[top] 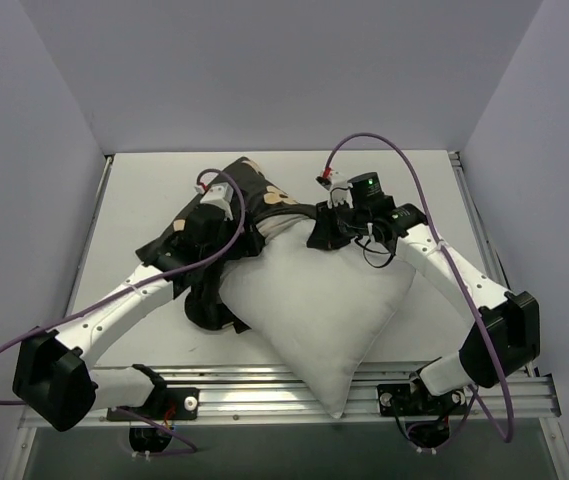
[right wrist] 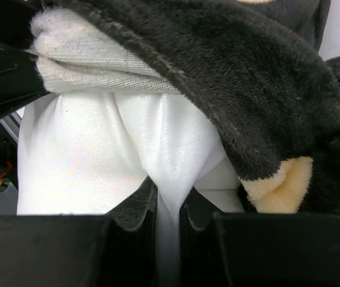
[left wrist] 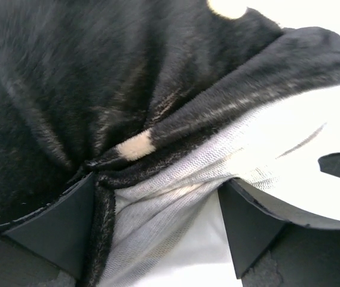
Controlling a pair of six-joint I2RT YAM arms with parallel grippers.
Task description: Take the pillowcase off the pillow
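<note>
While the pillowcase (top: 236, 190) lies bunched over the far-left end of the pillow (top: 314, 310), which rests diagonally on the desk (top: 434, 200), the top view places the left claw (top: 226, 208) down in the black fabric and the right claw (top: 329, 232) at the pillow's far corner. Left wrist view: the left claw (left wrist: 158, 233) is spread, with the pillowcase (left wrist: 98, 89) hem and its grey lining lying between the fingers (left wrist: 56, 230) but not pinched. It should probably close on the hem alone, clear of the white pillow (left wrist: 301, 131). Right wrist view: the right claw (right wrist: 168, 239) is pressed together on a ridge of pillow (right wrist: 98, 155) cloth, with the pillowcase (right wrist: 229, 72) draped above. This anchor ought to hold firm as the cover is drawn away from it. Count: one pillow, one pillowcase, two claws.
</note>
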